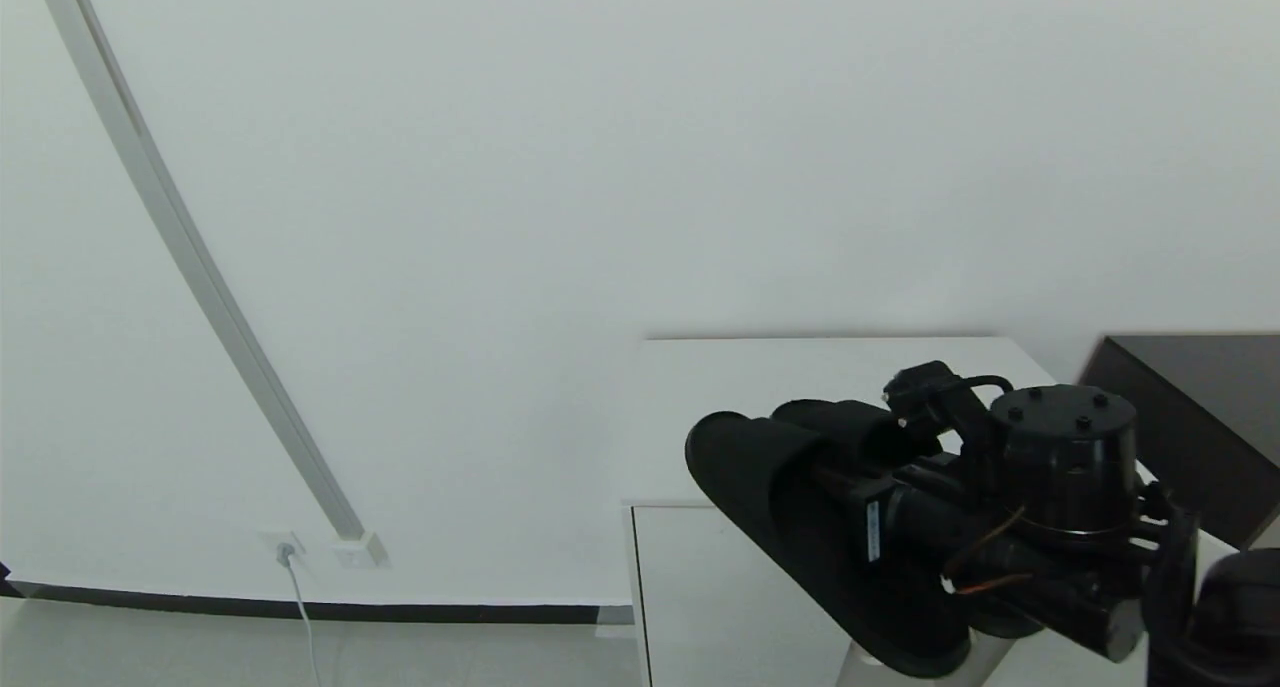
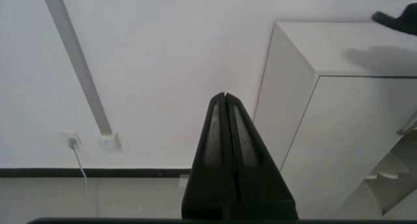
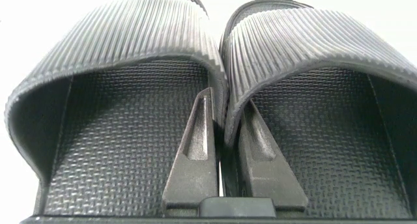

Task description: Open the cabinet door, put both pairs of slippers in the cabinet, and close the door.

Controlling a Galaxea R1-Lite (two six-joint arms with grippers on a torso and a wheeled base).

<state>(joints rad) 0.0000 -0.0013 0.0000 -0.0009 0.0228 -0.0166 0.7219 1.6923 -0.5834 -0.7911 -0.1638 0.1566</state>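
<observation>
Left pincer [image 2: 225, 100] closed flush; right pincer [image 3: 225, 113] tight on adjoining straps of the black slippers [image 3: 130, 61].

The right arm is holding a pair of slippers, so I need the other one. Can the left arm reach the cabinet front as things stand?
Probably yes. The left gripper holds nothing, fingers shut, and no object lies between it and the cabinet front. How far off it is, I cannot tell.

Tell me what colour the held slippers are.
The slippers are black, ribbed on top; clearest in the right wrist view.
</observation>
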